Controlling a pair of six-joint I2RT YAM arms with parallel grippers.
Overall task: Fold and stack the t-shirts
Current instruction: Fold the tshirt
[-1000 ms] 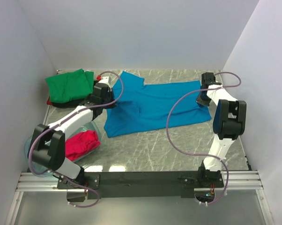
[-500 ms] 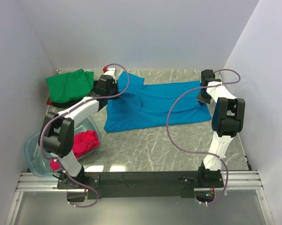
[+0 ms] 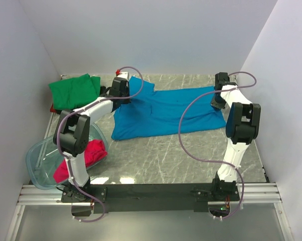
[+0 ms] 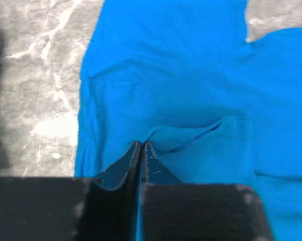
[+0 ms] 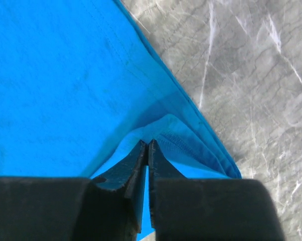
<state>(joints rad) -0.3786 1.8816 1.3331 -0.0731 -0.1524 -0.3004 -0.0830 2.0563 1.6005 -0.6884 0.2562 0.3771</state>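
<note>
A grey marbled tabletop (image 3: 166,155) fills the cell, closed in by plain white walls (image 3: 141,35) at the back and on both sides. A clear plastic bin (image 3: 38,168) sits at the tabletop's near left corner, open side up. Along the near edge runs a black beam (image 3: 151,191) on aluminium rails (image 3: 259,193).

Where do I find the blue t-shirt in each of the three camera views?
Top external: the blue t-shirt lies spread across the far middle.
Left wrist: the blue t-shirt fills the middle and right.
Right wrist: the blue t-shirt fills the left side.
Shared landmark: the grey marbled table, bare beside the cloth's edge.
</note>
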